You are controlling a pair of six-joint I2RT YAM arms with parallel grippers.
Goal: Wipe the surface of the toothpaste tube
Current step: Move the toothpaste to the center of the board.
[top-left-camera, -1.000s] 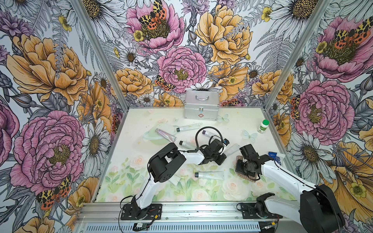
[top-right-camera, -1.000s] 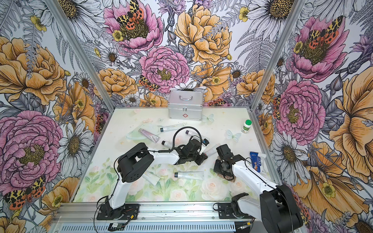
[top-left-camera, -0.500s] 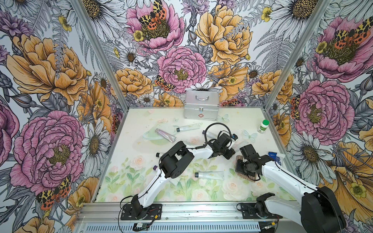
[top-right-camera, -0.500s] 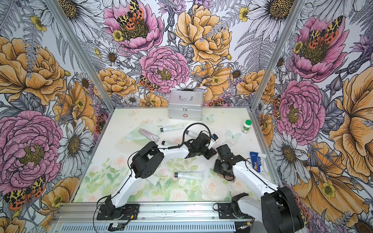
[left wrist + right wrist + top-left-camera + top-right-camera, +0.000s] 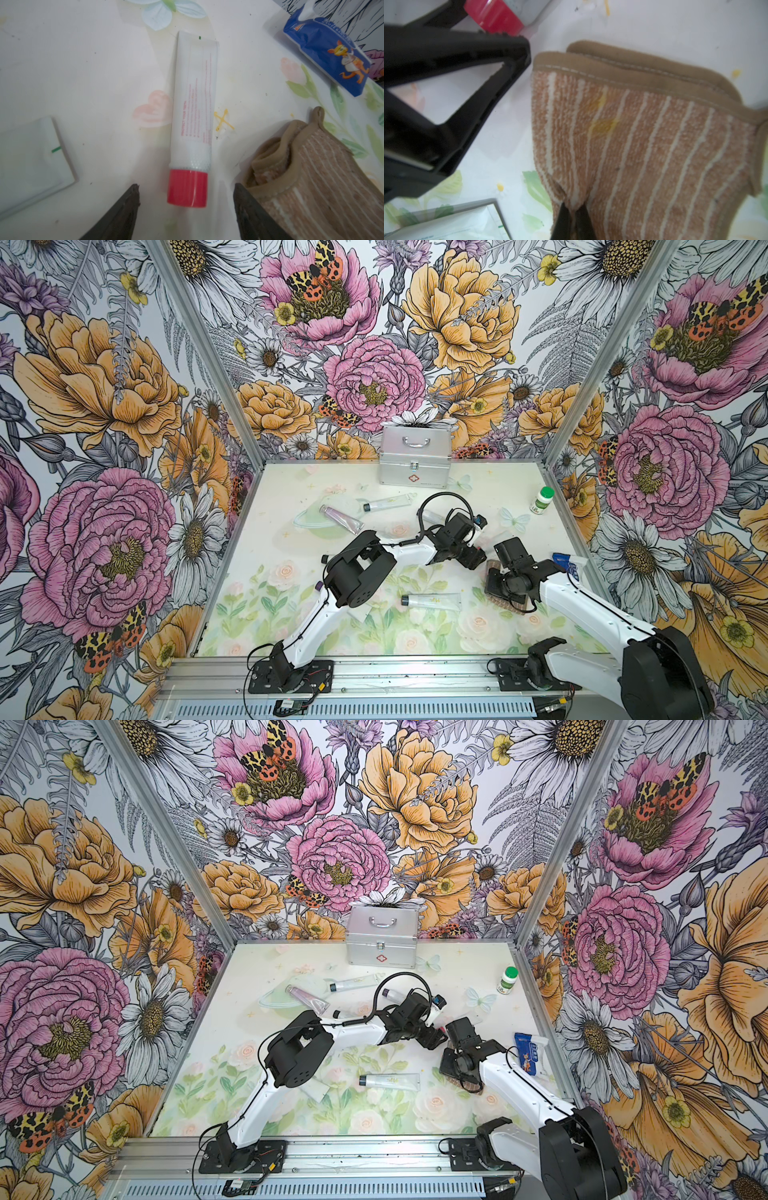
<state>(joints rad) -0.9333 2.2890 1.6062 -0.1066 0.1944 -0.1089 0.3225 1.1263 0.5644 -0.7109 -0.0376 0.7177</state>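
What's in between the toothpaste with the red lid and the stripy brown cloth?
Mostly bare mat with a little yellow cross; one fingertip of the left gripper stands between the red lid and the cloth. The left wrist view shows it.

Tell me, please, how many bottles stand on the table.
1: the bottle stands upright near the right wall, toward the back; others may be hidden.

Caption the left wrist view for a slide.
Open left gripper flanks the red cap of the toothpaste tube; striped cloth alongside.

Toothpaste tube [image 5: 192,99]: red print, seemingly "PROTECT YOUR TEETH"
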